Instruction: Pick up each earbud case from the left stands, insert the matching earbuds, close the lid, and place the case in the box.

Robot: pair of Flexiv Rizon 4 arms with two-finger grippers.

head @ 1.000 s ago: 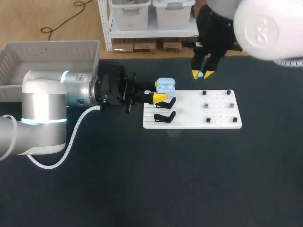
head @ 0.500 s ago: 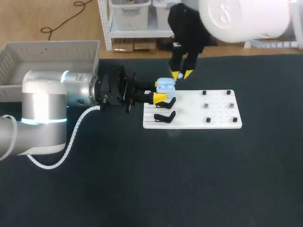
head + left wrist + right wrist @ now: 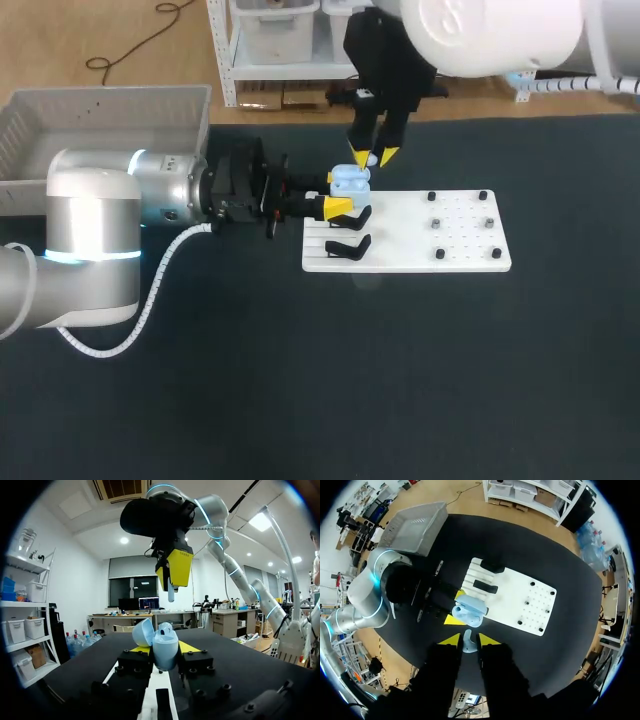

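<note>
table (image 3: 300, 400): dark top, bearing all the rest.
left arm (image 3: 90, 240): lies level, coming in from the side; left gripper (image 3: 335, 193) is clamped on the earbud case (image 3: 350, 180) at the board's left end.
right arm (image 3: 490, 30): hangs from above; right gripper (image 3: 373, 157) pinches the earbud (image 3: 372, 159).
box (image 3: 110, 120): grey, at the far left corner.
board (image 3: 400, 235): white, with black stands (image 3: 347, 247) at its left end.
earbud case: light blue, lid open.
earbud: light blue, just above the case, not touching it.
</note>
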